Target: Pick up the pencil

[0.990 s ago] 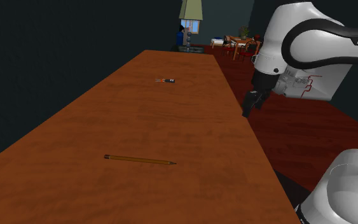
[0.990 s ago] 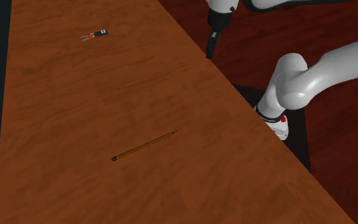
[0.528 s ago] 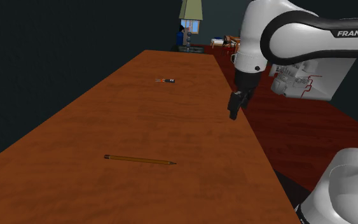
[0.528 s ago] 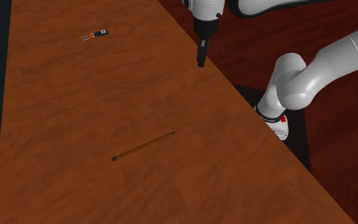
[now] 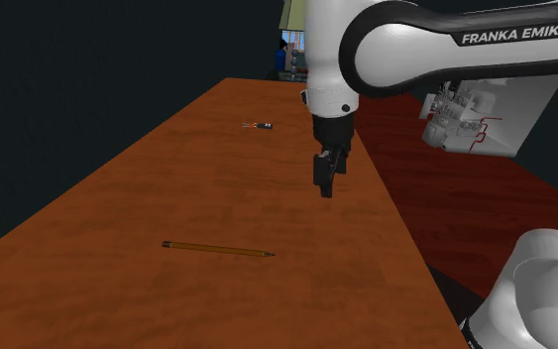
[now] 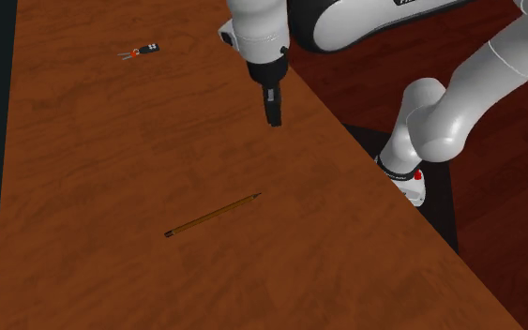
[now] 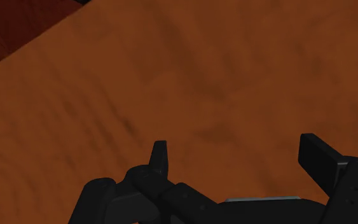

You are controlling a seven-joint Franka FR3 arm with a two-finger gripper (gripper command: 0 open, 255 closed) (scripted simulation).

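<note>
A yellow-brown pencil (image 5: pixel 217 249) with a dark tip lies flat on the long wooden table (image 5: pixel 197 188), toward the near end; in the second exterior view the pencil (image 6: pixel 213 215) slants across the boards. My black gripper (image 5: pixel 323 184) hangs above the table, apart from the pencil and farther along the table toward the shoulder view's right. In the second exterior view the gripper (image 6: pixel 272 116) is up and to the right of the pencil. In the wrist view the gripper (image 7: pixel 238 156) is open, its fingers (image 7: pixel 160 156) apart with only bare wood between them.
A small tool with an orange and black handle (image 5: pixel 259 125) lies at the table's far end, also seen as the small tool (image 6: pixel 141 52) in the second exterior view. The table's edge (image 5: pixel 395 213) drops to a dark red floor. The stand (image 6: pixel 440 197) sits beside the table.
The arm has swung from beyond the table's edge to over the tabletop, moving leftward in the shoulder view toward the pencil's side. The pencil and small tool have not moved.
</note>
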